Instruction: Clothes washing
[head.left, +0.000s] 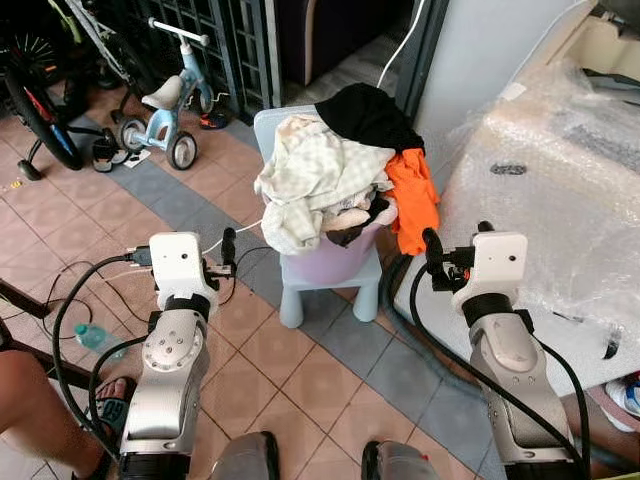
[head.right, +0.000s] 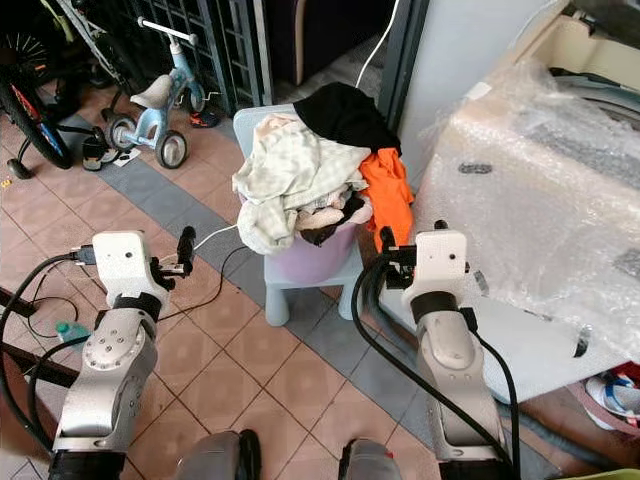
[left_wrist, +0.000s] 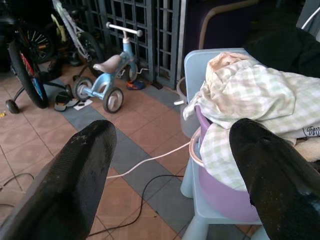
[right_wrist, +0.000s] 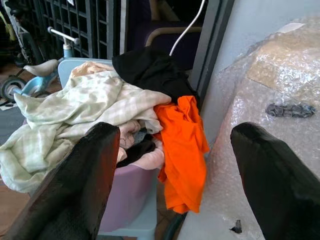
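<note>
Terracotta and grey tiled floor (head.left: 310, 385) lying below; dark metal grille (head.left: 215, 35) standing at 11 o'clock; child's tricycle (head.left: 165, 110) resting before it.

Laundry tub on a small chair, between tricycle and wrapped appliance.

A round lilac plastic tub (head.left: 345, 262) sits on a pale blue plastic child's chair (head.left: 330, 290) straight ahead of the robot; in it lie a cream checked cloth (head.left: 315, 175) on the left, a black garment (head.left: 368, 113) at the back and an orange garment (head.left: 414, 200) hanging over the right rim. Left of the chair, further back, stands a light blue child's tricycle (head.left: 170, 110) (before a dark metal grille (head.left: 215, 40)). Right of the chair stands a bubble-wrapped white appliance (head.left: 560, 190). The left gripper (head.left: 228, 250) and right gripper (head.left: 432, 250) flank the chair, both apart from it.
</note>
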